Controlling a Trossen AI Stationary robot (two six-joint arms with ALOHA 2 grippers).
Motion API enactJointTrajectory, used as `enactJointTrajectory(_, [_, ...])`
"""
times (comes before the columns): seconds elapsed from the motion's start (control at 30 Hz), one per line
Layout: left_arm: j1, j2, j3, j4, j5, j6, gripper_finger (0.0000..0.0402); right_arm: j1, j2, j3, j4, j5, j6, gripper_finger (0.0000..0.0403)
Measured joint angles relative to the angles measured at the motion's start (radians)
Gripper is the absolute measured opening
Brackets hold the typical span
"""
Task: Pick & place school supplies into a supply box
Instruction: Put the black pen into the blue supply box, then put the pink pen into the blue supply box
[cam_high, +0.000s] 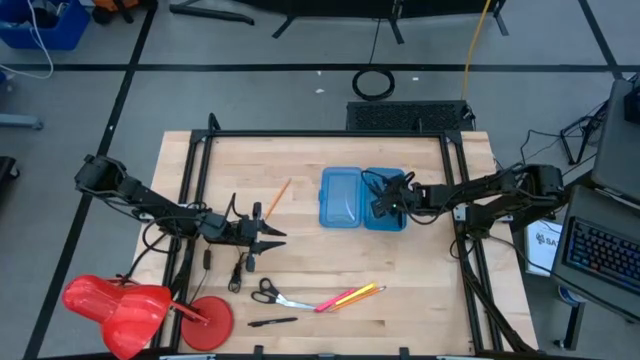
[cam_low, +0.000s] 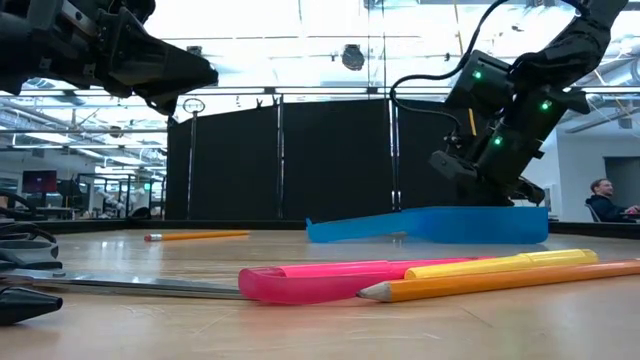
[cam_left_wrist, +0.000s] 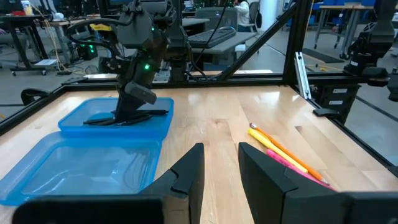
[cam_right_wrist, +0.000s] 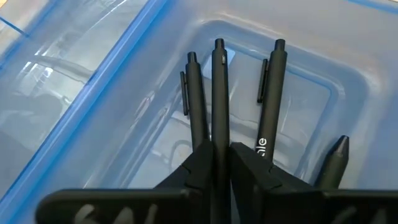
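While reaching into supply box (cam_right_wrist: 112, 81), right hand (cam_right_wrist: 221, 155) pinches pen (cam_right_wrist: 219, 99).

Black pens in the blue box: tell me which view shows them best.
The right wrist view: four black pens fill the frame inside the supply box, one between the right end effector's fingers. The left wrist view shows them as dark lines under that end effector; the high and low views hide them behind the arm and box wall.

Only the white letters "ole" could be read, printed on the barrel of a black pen (cam_right_wrist: 268, 134) lying in the supply box (cam_right_wrist: 93, 81).
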Motion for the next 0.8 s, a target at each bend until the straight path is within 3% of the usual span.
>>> enactJointTrajectory(0.17, [0.000, 0.000, 0.000, 0.000, 0.000, 0.000, 0.0104, 0.000, 0.001, 0.000, 0.000, 0.004, -0.004, 0.0066])
enactJointTrajectory(0.8, [0.000, 0.000, 0.000, -0.001, 0.000, 0.000, 0.0104, 0.002, 0.002, 0.000, 0.231, 0.005, -0.203, 0.0047])
